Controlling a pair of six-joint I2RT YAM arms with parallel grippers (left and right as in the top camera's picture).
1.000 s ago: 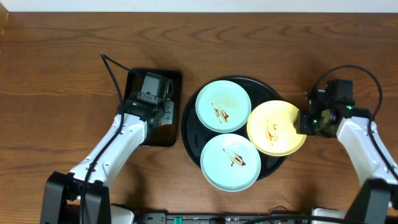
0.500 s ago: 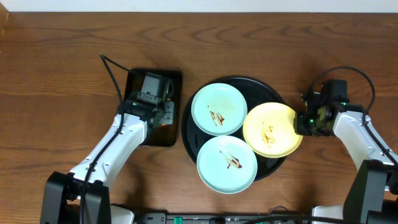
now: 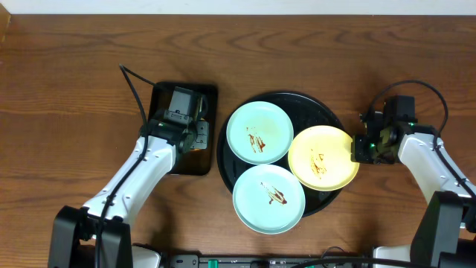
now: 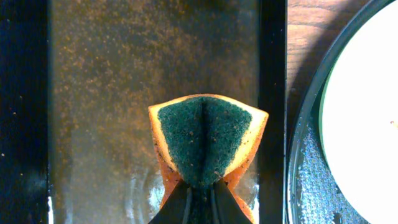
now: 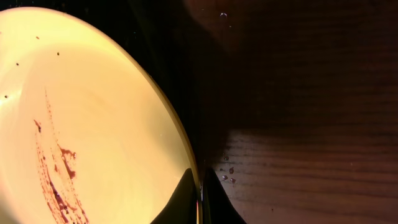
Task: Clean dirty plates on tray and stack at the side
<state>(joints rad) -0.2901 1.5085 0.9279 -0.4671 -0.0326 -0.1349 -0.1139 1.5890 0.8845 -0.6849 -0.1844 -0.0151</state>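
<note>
Three smeared plates lie on the round black tray [image 3: 321, 112]: a mint-blue plate [image 3: 259, 132] at the upper left, a mint-blue plate [image 3: 268, 198] at the front, and a pale yellow plate [image 3: 322, 157] at the right. My right gripper [image 3: 358, 148] is shut on the yellow plate's right rim; the right wrist view shows the fingers [image 5: 199, 180] pinching the rim of the yellow plate [image 5: 93, 118]. My left gripper [image 3: 195, 137] is shut on an orange and green sponge [image 4: 206, 140] over the small rectangular tray [image 4: 124, 93].
The small black rectangular tray [image 3: 166, 164] sits left of the round tray, wet inside. Small droplets lie on the wood [image 5: 227, 171] beside the right gripper. Bare wooden table [image 3: 74, 89] lies around both trays. A black cable [image 3: 132, 82] runs back from the left arm.
My right gripper has pushed the yellow plate a little to the left, further onto the round tray. The two mint-blue plates have slid left with it. The left arm has not moved.
</note>
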